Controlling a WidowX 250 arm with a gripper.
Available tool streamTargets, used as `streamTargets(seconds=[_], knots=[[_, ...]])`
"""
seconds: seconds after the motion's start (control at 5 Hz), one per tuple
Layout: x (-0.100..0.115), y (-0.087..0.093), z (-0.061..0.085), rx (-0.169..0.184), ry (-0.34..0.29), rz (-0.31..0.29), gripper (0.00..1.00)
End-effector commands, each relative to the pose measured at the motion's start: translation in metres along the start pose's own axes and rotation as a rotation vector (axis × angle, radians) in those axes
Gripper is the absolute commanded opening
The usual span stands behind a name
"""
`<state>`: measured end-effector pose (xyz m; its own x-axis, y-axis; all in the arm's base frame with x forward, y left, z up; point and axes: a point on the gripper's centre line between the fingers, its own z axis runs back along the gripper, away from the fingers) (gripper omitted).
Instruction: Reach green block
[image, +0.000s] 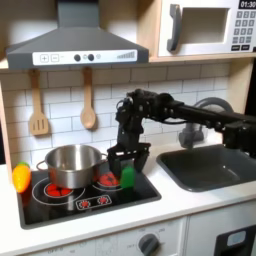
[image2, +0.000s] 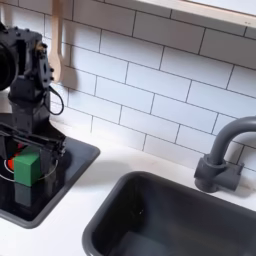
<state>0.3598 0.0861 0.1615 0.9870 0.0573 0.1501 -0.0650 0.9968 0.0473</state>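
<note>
The green block (image: 127, 177) is a small bright green cube standing on the black toy stove (image: 60, 205), near that stove's right edge in the first exterior view. In the second exterior view the green block (image2: 27, 168) sits at the far left. My gripper (image: 127, 165) points down right over it and is open, with a black finger on each side of the block. The second exterior view shows the gripper (image2: 30, 160) straddling the block, one finger (image2: 54, 162) just to the block's right. I cannot tell whether the fingers touch the block.
A steel pot (image: 70, 163) stands on the stove left of the block, with a red burner marking between them. A yellow-orange toy (image: 21, 177) lies at the stove's left edge. The dark sink (image: 212, 165) and its faucet (image2: 225, 150) are to the right. Utensils hang on the tiled wall.
</note>
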Motion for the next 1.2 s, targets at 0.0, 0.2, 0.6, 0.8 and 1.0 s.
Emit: streamTargets(seconds=[0.0, 0.2, 0.6, 0.8, 1.0], knots=[[0.002, 0.006, -0.012, -0.005, 0.028, -0.007, 1.0], [0.002, 0.003, -0.018, -0.006, 0.047, -0.01, 1.0], [-0.003, 0.003, -0.029, -0.01, 0.094, -0.015, 1.0], [-0.006, 0.004, -0.032, -0.024, 0.125, -0.014, 1.0], [-0.003, 0.006, -0.026, -0.016, 0.099, -0.012, 1.0]])
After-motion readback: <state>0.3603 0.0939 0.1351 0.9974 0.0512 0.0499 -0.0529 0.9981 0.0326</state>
